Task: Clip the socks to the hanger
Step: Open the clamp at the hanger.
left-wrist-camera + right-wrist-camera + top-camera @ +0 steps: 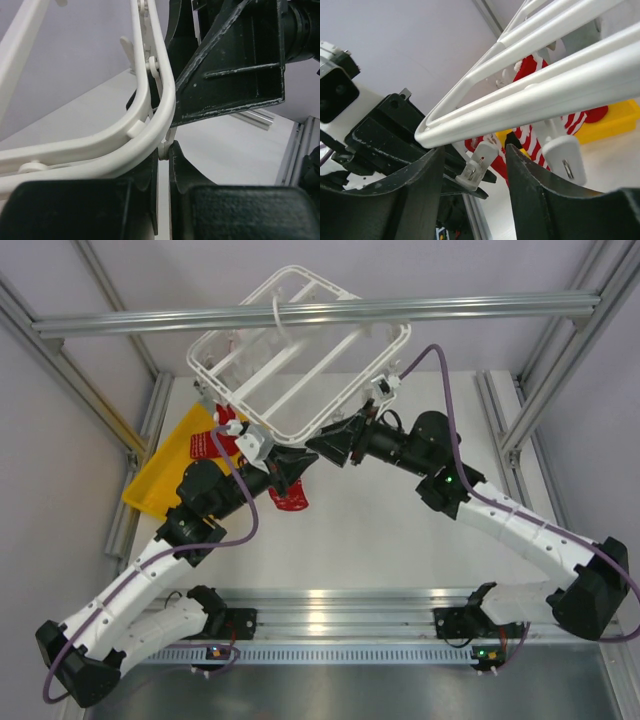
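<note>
The white hanger [398, 330] hangs tilted from a beam, its near corner between my two grippers. My left gripper [298, 462] [166, 150] is shut, its tips pinching a small white clip tab under the hanger's corner [165, 100]. My right gripper [318, 445] [474, 149] stands open around a dangling white clip [477, 162] without touching it. One red sock [228, 430] hangs at the hanger's left edge. Another red sock [290, 502] shows under my left gripper; whether it hangs or lies I cannot tell. Red-and-white striped socks [530, 70] show behind the frame [545, 85].
A yellow tray [165, 475] [615, 120] lies at the table's left, partly under the hanger. A grey aluminium beam [450, 306] crosses overhead and carries the hanger's hook. Upright beams stand at both sides. A second white clip [565, 160] hangs beyond my right gripper.
</note>
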Tool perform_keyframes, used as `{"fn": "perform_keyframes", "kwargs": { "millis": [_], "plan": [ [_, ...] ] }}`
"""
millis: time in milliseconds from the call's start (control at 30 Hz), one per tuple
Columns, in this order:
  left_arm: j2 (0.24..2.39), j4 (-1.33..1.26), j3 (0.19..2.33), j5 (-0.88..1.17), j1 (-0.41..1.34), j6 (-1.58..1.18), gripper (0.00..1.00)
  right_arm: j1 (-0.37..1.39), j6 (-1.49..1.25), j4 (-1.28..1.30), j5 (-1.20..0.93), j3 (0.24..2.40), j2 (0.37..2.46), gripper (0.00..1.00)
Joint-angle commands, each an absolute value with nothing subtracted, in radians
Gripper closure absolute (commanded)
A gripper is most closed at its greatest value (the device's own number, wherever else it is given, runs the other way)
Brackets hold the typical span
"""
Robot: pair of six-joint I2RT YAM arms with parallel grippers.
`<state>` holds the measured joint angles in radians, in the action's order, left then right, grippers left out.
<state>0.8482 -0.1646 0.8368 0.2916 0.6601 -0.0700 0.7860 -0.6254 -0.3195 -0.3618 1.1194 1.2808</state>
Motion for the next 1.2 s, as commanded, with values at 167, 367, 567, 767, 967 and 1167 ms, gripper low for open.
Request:
{"fn": "perform_keyframes", "kwargs": {
  "millis": [167,367,567,767,967,1167],
  "plan": [
    [0.861,-0.155,0.871,0.344,0.657,-0.195,1.0,0.724,-0.474,-0.305,-0.511,1.066,1.144,0.37],
    [0.879,-0.161,0.877,0.374,0.634,-0.274,1.0,0.647,-0.385,-0.31,-0.624,0.991,1.075,0.36],
    [0.9,-0.176,0.885,0.433,0.617,-0.33,1.0,0.591,-0.364,-0.462,-0.724,0.95,1.083,0.43],
    [0.91,-0.19,0.881,0.46,0.609,-0.35,1.0,0.591,-0.342,-0.615,-0.787,0.937,1.124,0.45],
    [0.91,-0.21,0.874,0.502,0.603,-0.362,1.0,0.607,-0.333,-0.672,-0.821,0.969,1.183,0.5],
    [0.905,-0.218,0.867,0.512,0.603,-0.365,1.0,0.624,-0.337,-0.696,-0.822,0.989,1.223,0.55]
  ]
}}
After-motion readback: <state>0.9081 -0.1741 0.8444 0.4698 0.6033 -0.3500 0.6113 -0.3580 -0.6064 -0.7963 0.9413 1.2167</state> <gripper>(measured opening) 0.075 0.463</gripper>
